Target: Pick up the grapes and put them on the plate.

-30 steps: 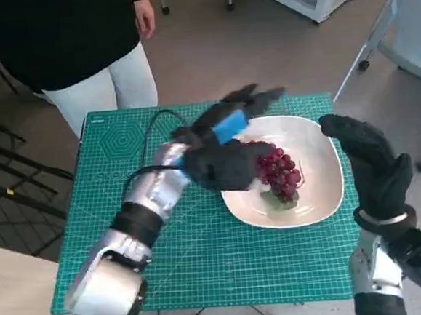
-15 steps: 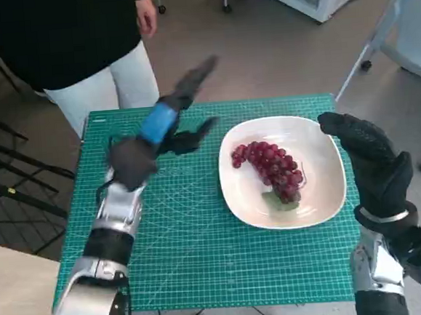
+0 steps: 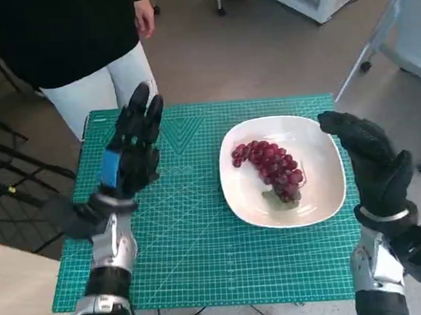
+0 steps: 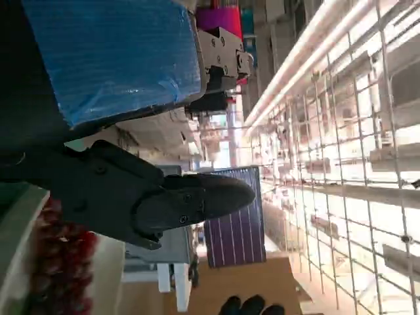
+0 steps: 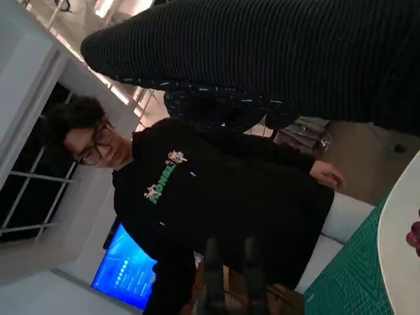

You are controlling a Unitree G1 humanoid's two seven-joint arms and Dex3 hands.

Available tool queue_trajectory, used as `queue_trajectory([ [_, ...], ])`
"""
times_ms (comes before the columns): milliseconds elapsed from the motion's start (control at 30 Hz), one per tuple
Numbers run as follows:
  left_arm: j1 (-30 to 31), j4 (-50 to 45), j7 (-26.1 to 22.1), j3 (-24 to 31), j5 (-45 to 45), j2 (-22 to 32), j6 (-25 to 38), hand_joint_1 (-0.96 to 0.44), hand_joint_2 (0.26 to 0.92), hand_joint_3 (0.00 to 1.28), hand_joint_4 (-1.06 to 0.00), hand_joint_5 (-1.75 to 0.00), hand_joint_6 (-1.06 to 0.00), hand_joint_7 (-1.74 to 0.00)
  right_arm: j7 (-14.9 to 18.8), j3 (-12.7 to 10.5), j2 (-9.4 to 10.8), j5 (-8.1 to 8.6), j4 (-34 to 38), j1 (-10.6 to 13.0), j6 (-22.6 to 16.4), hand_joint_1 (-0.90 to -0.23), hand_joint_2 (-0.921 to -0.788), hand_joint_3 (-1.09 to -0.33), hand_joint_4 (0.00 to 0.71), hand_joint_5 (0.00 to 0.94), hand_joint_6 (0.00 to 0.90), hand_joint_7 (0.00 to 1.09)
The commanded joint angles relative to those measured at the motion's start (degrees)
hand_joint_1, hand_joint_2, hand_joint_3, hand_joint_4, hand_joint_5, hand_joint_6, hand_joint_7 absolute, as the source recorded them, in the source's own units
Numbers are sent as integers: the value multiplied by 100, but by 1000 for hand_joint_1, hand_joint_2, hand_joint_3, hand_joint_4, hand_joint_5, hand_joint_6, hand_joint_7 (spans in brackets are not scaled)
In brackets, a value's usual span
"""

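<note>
I see my left hand [image 3: 132, 150] raised over the worktop's [image 3: 197, 261] left side, fingers [image 3: 142, 108] straight, holding nothing; my right hand [image 3: 367, 161], fingers loosely curled and empty, beside the plate [image 3: 323, 192], where the grapes [image 3: 270, 169] lie diagonally.

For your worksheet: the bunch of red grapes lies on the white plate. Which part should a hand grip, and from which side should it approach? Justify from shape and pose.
Probably grip the grapes across the thick middle of the bunch, coming from above. The bunch lies flat and long, slanting across the plate, whose raised rim would hinder a sideways approach. The open left hand has bare mat between it and the plate.
</note>
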Motion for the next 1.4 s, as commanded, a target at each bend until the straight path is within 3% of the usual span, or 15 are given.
queue_trajectory([
  [33, 210, -339, -47, -6, 24, -37, -195, -712, 921, 464, -37, -13, -141, -10, 80, -8, -27, 52, 98, 18, 92, -538, -921, -631, 172, 4, 0, 376],
  [500, 427, -388, -51, 73, -7, -39, -281, -632, 921, 434, -93, -24, -202, -34, 181, -18, -11, 82, 187, -42, 110, -538, -921, -630, 174, 4, 0, 378],
  [867, 666, -748, 387, 53, 162, -134, -115, -248, 921, 143, -237, -29, -328, -48, 198, -10, -3, 70, 188, -66, 141, -539, -921, -627, 176, 4, 1, 379],
  [1400, 775, -953, 585, -60, 191, -111, 15, -223, 921, 134, -278, -20, -333, -29, 228, -21, 3, 67, 274, -108, 114, -547, -921, -624, 179, 4, 3, 377],
])
